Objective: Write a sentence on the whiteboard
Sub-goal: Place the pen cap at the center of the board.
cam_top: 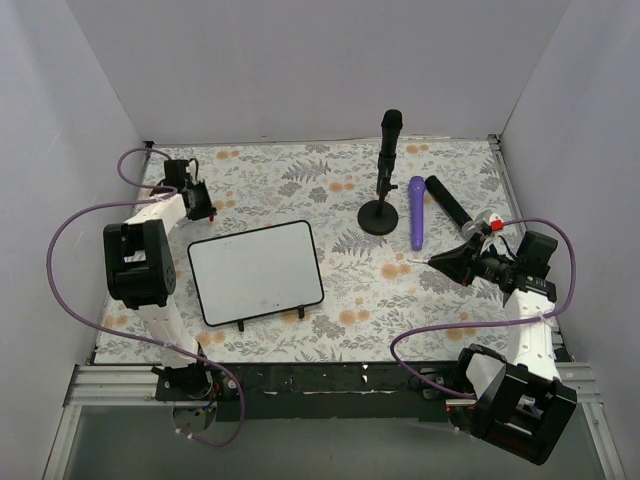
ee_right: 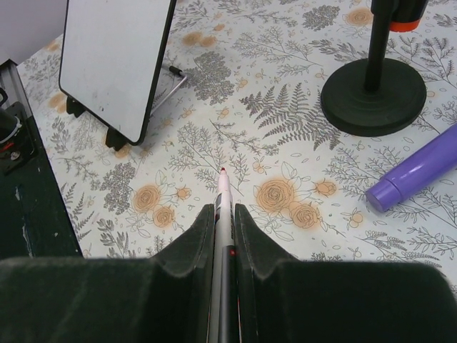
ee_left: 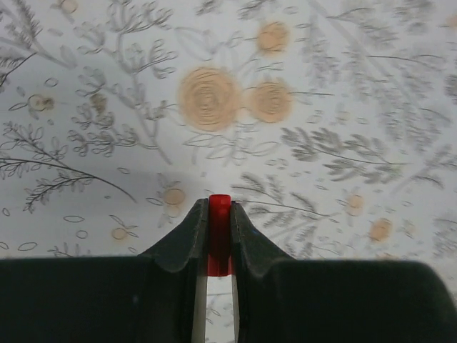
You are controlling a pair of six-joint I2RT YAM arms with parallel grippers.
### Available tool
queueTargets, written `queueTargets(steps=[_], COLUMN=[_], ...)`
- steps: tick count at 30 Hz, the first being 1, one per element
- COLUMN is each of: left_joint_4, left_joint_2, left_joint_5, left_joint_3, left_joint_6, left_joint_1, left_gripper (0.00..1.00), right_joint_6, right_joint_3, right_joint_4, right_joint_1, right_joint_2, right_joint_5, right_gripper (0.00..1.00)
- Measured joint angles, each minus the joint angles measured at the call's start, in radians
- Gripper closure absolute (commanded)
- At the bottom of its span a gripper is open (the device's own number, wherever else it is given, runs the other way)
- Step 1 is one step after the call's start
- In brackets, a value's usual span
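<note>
The whiteboard (cam_top: 255, 272) stands on small black feet left of centre on the floral tablecloth. It also shows at the upper left of the right wrist view (ee_right: 114, 57). Its white face is bare and no sentence shows on it. My right gripper (cam_top: 442, 260) (ee_right: 224, 211) hovers right of the board, shut on an uncapped marker (ee_right: 223, 189). The marker's red tip points toward the board. My left gripper (cam_top: 207, 208) (ee_left: 220, 207) is behind the board's far left corner, shut on a red marker cap (ee_left: 220, 229).
A black stand on a round base (cam_top: 380, 215) (ee_right: 371, 103) rises right of centre. Beside it lie a purple cylinder (cam_top: 416, 212) (ee_right: 418, 175) and a black cylinder (cam_top: 448, 203). White walls enclose three sides of the table. The black near rail (ee_right: 28, 200) runs along the front.
</note>
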Motion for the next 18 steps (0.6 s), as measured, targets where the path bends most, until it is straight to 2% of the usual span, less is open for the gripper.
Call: queueTargets(steps=[5, 11, 14, 15, 18], left_joint_4=[-0.016, -0.003, 0.000, 0.000, 0.002], left_joint_2=[0.127, 0.130, 0.130, 0.130, 0.128], left_joint_5=[-0.012, -0.084, -0.126, -0.137, -0.160], left_joint_3=[0.006, 0.009, 0.008, 0.008, 0.008], left_joint_6=[-0.015, -0.042, -0.056, -0.059, -0.072], left_joint_1=[0.080, 0.124, 0.140, 0.143, 0.148], left_gripper=[0.93, 0.90, 0.71, 0.61, 0.47], right_joint_6=[-0.012, -0.021, -0.022, -0.023, -0.024], right_joint_3=[0.003, 0.003, 0.003, 0.003, 0.003], right_joint_4=[-0.019, -0.021, -0.021, -0.021, -0.021], right_joint_1=[0.000, 0.000, 0.000, 0.000, 0.000], right_joint_2=[0.002, 0.012, 0.013, 0.013, 0.016], right_joint_5=[-0.004, -0.009, -0.011, -0.011, -0.013], right_gripper=[0.99, 0.99, 0.99, 0.99, 0.99])
